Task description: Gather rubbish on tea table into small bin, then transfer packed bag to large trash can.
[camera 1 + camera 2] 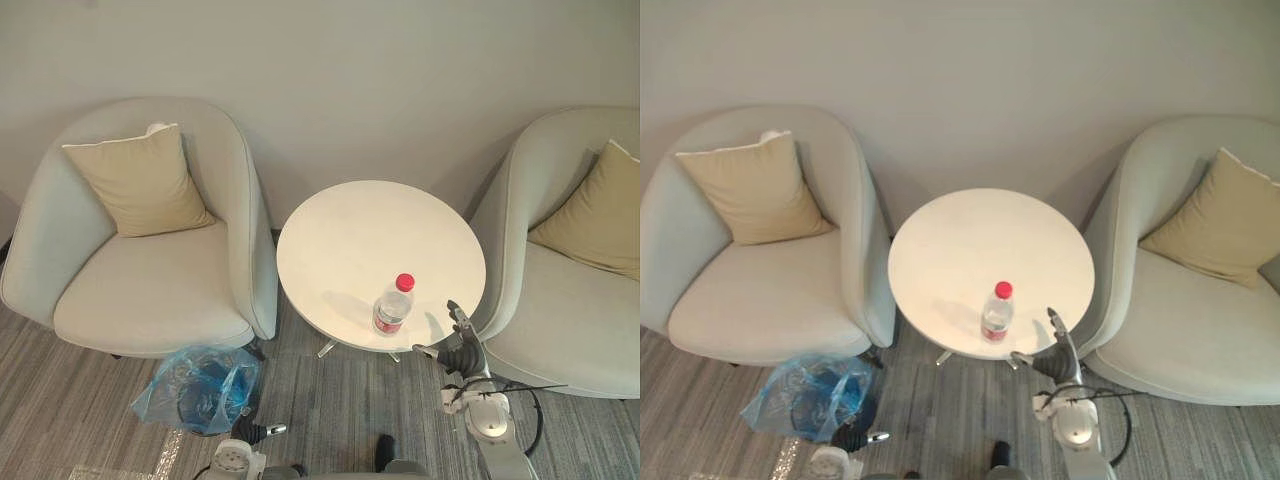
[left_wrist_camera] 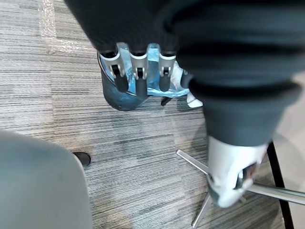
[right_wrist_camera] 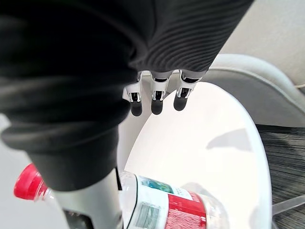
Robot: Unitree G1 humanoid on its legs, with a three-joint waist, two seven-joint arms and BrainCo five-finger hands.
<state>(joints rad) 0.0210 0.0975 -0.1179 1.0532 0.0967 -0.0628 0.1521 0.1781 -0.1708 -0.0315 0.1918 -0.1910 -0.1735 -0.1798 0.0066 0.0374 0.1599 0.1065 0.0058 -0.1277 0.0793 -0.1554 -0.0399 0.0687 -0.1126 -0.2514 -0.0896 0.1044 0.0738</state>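
A clear plastic bottle (image 1: 392, 305) with a red cap and red label stands upright near the front edge of the round white tea table (image 1: 370, 235). My right hand (image 1: 458, 342) is open just right of the bottle at the table's rim. In the right wrist view its straight fingers (image 3: 156, 98) reach over the tabletop (image 3: 214, 143), with the bottle (image 3: 167, 206) close beside the thumb, not gripped. The small bin (image 1: 200, 388), lined with a blue bag, stands on the floor left of the table. My left hand (image 1: 245, 432) hangs open low beside it, fingers (image 2: 138, 74) relaxed over the bin (image 2: 119, 98).
A pale armchair (image 1: 150, 290) with a beige cushion (image 1: 140, 180) stands left of the table, another armchair (image 1: 570, 320) with a cushion (image 1: 600, 215) to the right. The bin is tucked against the left chair's front corner. Grey striped carpet (image 1: 330, 400) lies in front.
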